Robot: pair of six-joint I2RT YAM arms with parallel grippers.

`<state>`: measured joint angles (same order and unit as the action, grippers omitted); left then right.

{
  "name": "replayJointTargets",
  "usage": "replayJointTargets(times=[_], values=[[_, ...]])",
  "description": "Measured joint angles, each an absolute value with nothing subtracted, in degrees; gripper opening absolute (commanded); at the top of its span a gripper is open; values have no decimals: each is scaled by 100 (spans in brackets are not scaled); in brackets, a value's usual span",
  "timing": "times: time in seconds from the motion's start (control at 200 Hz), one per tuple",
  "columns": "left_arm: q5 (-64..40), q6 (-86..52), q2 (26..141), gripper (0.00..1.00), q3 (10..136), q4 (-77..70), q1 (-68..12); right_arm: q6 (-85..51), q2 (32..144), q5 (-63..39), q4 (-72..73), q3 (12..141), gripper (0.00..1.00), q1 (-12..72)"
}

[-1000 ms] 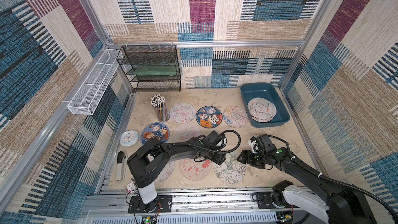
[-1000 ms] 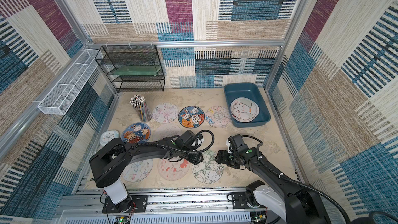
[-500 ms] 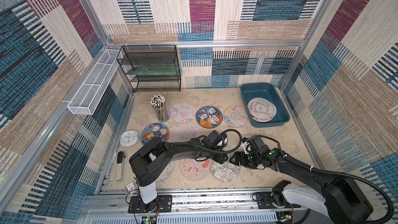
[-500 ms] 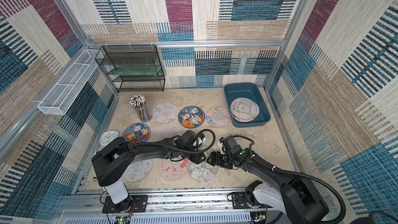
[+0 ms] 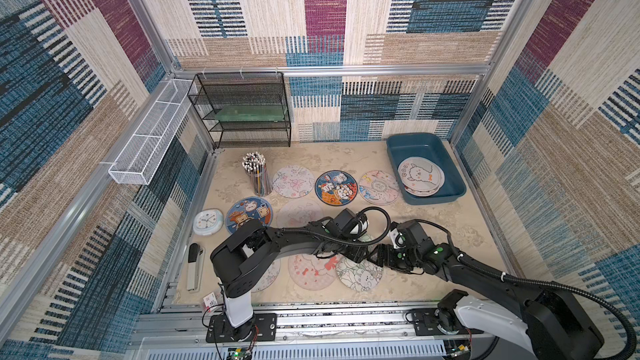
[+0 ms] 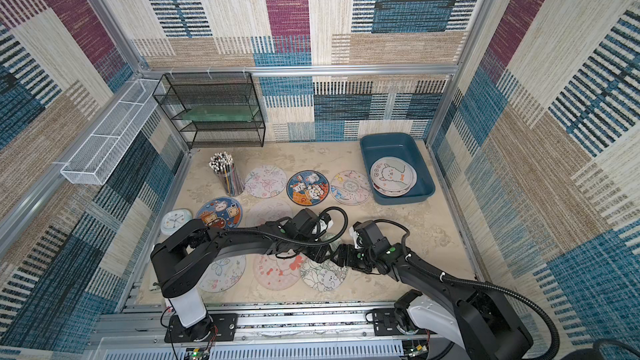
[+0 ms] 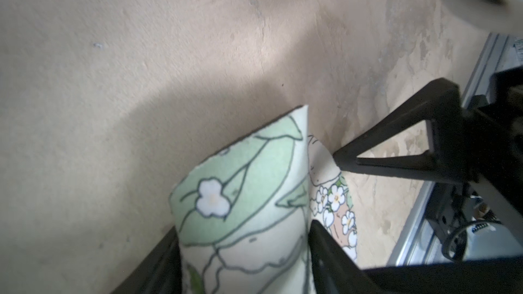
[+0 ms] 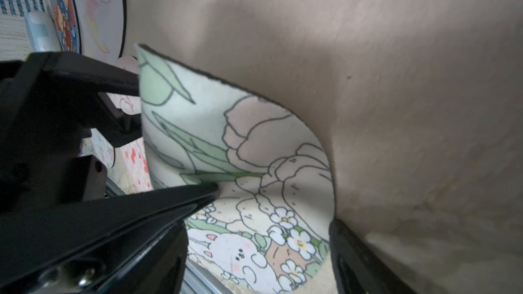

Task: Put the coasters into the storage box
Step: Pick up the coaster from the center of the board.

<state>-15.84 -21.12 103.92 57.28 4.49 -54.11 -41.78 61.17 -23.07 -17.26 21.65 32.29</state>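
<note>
The bunny coaster (image 5: 358, 273) lies in the front row on the counter (image 5: 450, 216), its far edge curled up off the surface. The left gripper (image 7: 243, 227) is clamped on that raised flap, which fills the gap between its fingers. The right gripper (image 8: 273, 210) stands wide apart astride the same edge, one fingertip (image 8: 209, 189) touching the print.

Eight coasters are on the counter:
- Front row, three: the bunny one, a pink one (image 5: 311, 271) touching its edge, and a pale one (image 5: 268, 273) partly under the left arm.
- Middle row, two: a dark blue one (image 5: 247, 214) and a faint pale one (image 5: 299, 211).
- Back row, three: a floral one (image 5: 293, 181), a second dark blue one (image 5: 336, 187), and a pale one (image 5: 379, 187) just beside the box rim.

One storage box (image 5: 419, 147) sits in the far right corner with a small stack of coasters (image 5: 420, 174) in its near half; how many are in the stack I cannot tell.

The front row runs close to the front rail. Bare counter lies open between the right arm and the box.

One clock (image 5: 207, 222), one pencil cup (image 5: 258, 178), one black rack (image 5: 242, 112) and one white basket (image 5: 149, 140) keep to the left.
</note>
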Motion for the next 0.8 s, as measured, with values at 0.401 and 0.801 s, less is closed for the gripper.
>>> replayJointTargets(times=[0.401,0.801], values=[[-1715,-2130,10506,46,5760,305,-5411,-4364,5686,-1883,-1892,2126,80,3245],[-1833,-2182,10634,6,5902,585,-5413,-4368,5804,-1564,-2001,2276,80,3205]])
